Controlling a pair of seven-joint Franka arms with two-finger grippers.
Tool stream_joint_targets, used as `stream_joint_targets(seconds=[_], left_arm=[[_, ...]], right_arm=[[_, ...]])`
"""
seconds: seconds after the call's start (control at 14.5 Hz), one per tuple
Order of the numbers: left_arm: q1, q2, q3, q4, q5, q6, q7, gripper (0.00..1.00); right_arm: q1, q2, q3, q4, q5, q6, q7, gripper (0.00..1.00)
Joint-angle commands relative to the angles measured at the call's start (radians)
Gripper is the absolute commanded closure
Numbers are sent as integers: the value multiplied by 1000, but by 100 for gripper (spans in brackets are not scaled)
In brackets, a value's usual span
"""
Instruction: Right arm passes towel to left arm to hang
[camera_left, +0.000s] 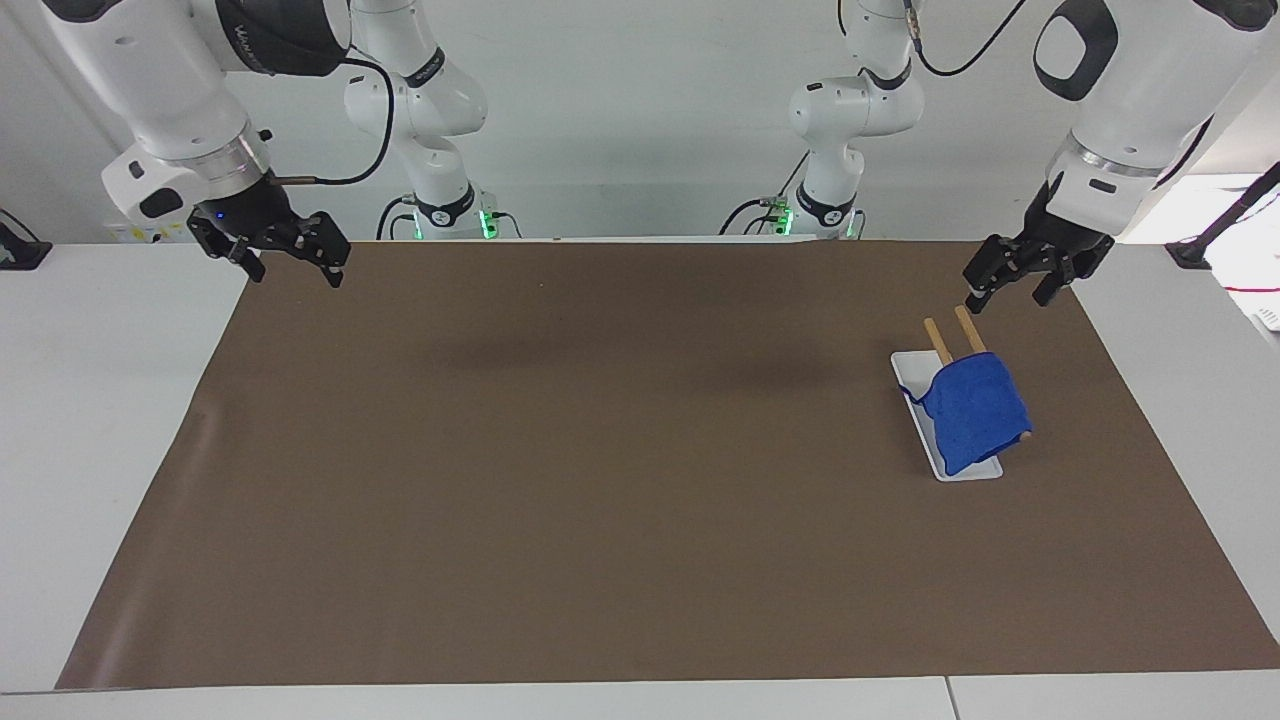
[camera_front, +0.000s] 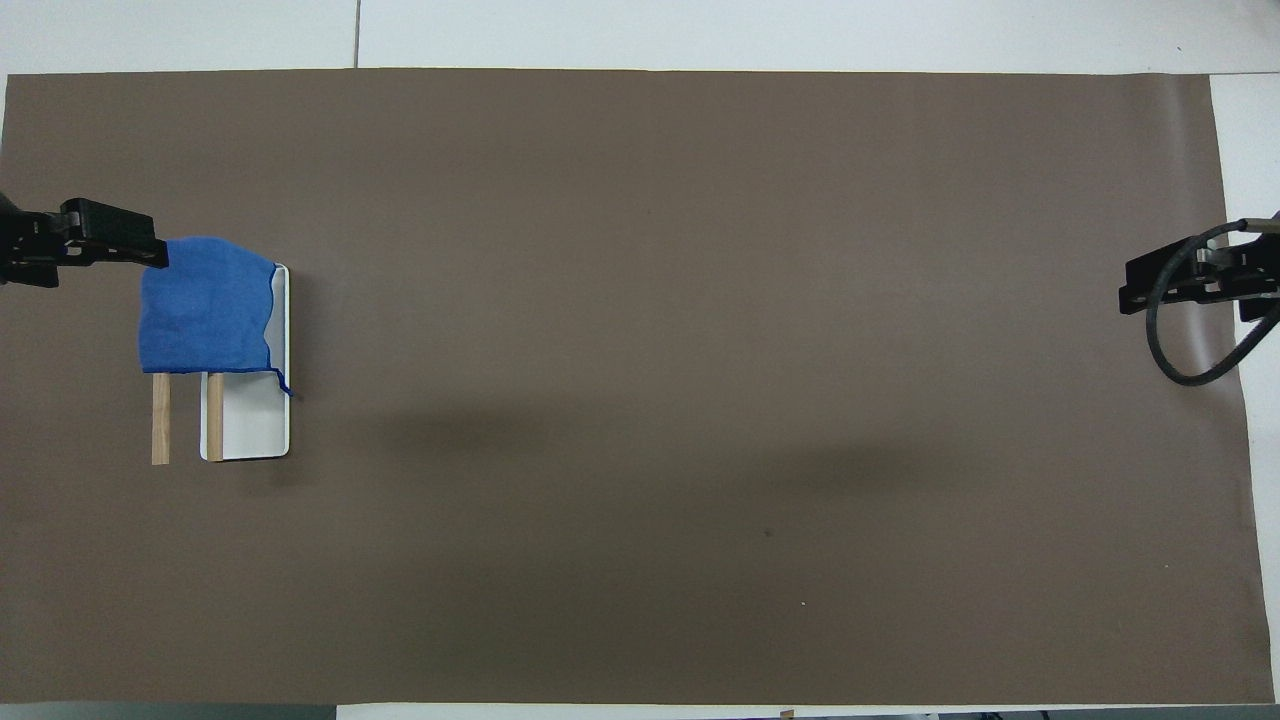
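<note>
Towel (camera_left: 975, 410) soft blue, draped over wooden rods (camera_left: 958, 331).

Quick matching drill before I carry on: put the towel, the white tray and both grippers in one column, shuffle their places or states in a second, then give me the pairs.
Things:
1. towel
2. white tray
3. left gripper
4. right gripper

Places or states:
A. open, up over the mat edge at the right arm's end
B. draped over two wooden rods
C. open, in the air near the rods' covered ends
D. flat on the brown mat, under the rods

Pairs: 1-B, 2-D, 3-C, 4-A
</note>
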Motion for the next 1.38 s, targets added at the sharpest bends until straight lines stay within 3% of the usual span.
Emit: stream_joint_targets(seconds=[0.0,0.48,1.31], left_arm=[[-3,-2,10,6,-20,-48,58,0],[-2,-37,13,-40,-20,-85,61,0],[3,-23,13,-10,22,-73,152,0]], right_arm=[[-18,-15,6,-21,15,18,-24,0],[-18,-17,4,-21,15,21,-31,0],[-18,-17,3,-19,15,18,-33,0]])
